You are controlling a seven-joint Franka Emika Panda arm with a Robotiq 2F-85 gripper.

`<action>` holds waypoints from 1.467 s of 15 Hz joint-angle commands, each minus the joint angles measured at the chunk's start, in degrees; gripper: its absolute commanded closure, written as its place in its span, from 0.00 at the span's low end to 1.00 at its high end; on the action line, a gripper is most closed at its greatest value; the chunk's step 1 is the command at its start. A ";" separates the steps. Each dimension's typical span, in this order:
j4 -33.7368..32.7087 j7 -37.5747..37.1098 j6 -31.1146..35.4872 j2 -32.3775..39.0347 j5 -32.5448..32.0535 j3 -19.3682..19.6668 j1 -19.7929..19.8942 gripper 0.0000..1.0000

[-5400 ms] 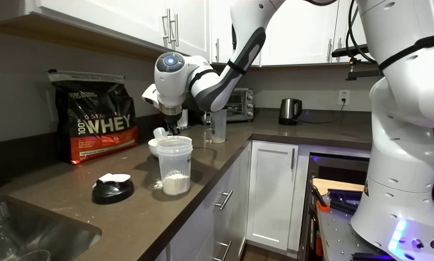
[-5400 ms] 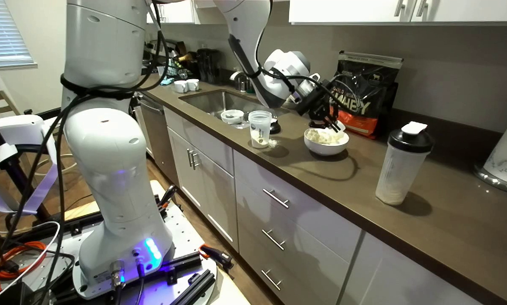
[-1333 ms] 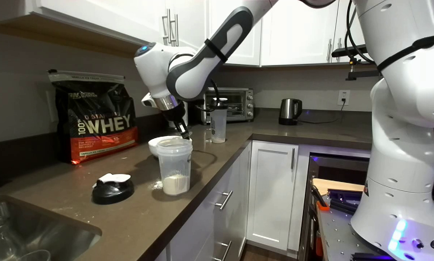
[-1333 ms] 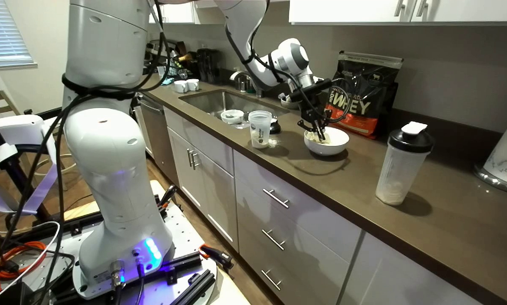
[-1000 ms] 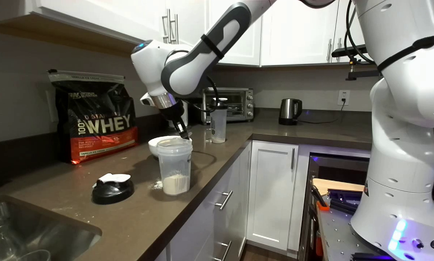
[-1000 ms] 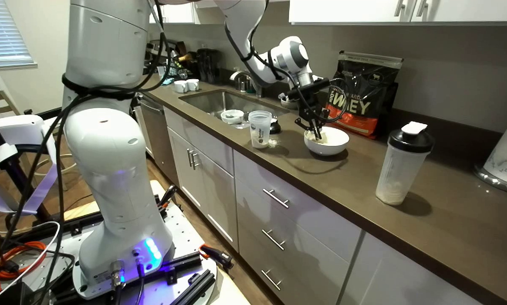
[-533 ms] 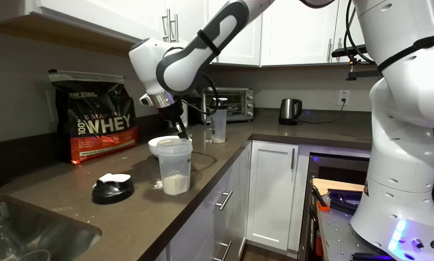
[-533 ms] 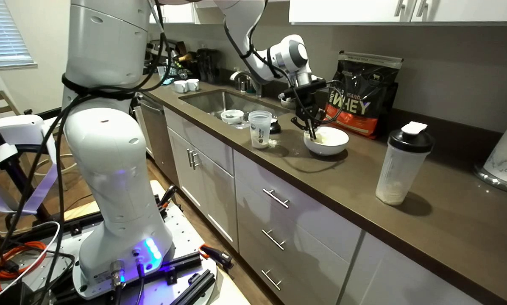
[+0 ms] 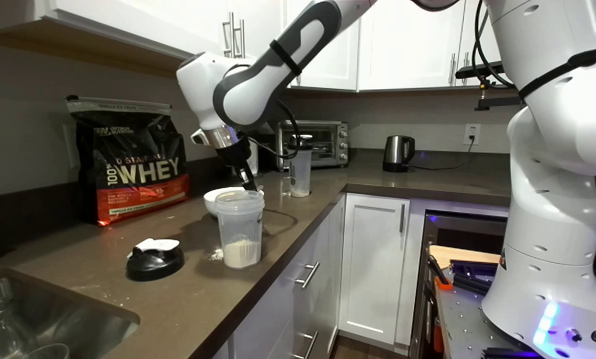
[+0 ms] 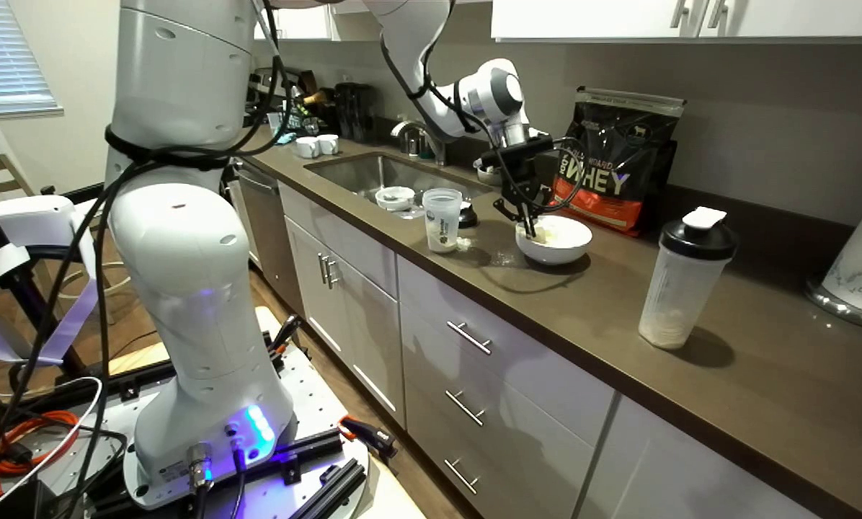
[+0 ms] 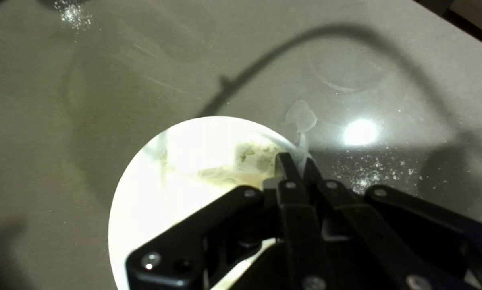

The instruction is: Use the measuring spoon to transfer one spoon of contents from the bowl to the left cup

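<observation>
A white bowl [image 10: 557, 249] with pale powder [image 10: 543, 235] stands on the counter in both exterior views. My gripper [image 11: 297, 161] is shut at the bowl's rim, its fingertips pinching the whitish handle of the measuring spoon [image 11: 302, 141]. The handle's rounded end sticks out beyond the rim; its scoop seems to lie inside the bowl, hard to tell from the bright powder. In an exterior view my gripper [image 10: 529, 233] points down into the bowl's near-left side. The left cup [image 10: 442, 216], translucent and open-topped, holds powder at its bottom and stands apart from the bowl.
A lidded shaker [image 10: 687, 281] stands beyond the bowl. A black lid [image 9: 155, 262] lies near the sink [image 9: 54, 309]. Behind is a large whey bag [image 9: 131, 164]. Spilled powder [image 11: 366, 173] lies beside the bowl, and more powder [image 9: 216, 254] by the cup.
The spoon, earlier tipped up above the bowl, is now down in it, and my gripper has tilted and moved toward the left cup's side. Fresh powder specks lie beside the bowl, which shifted slightly.
</observation>
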State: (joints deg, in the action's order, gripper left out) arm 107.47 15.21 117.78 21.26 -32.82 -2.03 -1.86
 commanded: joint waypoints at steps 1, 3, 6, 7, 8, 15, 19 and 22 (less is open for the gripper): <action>0.79 -1.28 1.70 0.05 -2.34 1.05 -0.87 0.99; -0.05 -1.17 1.51 0.54 -3.17 1.32 -0.80 0.99; -0.44 -1.51 2.04 0.88 -4.09 1.77 -0.65 0.99; -1.13 -1.64 2.02 1.33 -4.47 2.03 -0.62 0.99; -1.88 -1.59 1.85 1.81 -4.51 2.21 -0.52 0.99; -6.09 -2.89 -0.77 4.53 -2.33 2.82 -0.46 0.99; -7.88 -3.67 -2.80 5.52 0.07 2.67 -0.46 0.99; -9.09 -4.34 -3.82 5.92 2.17 2.74 -0.56 0.99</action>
State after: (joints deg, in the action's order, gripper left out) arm 100.93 12.23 116.49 26.11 -32.90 0.62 -2.01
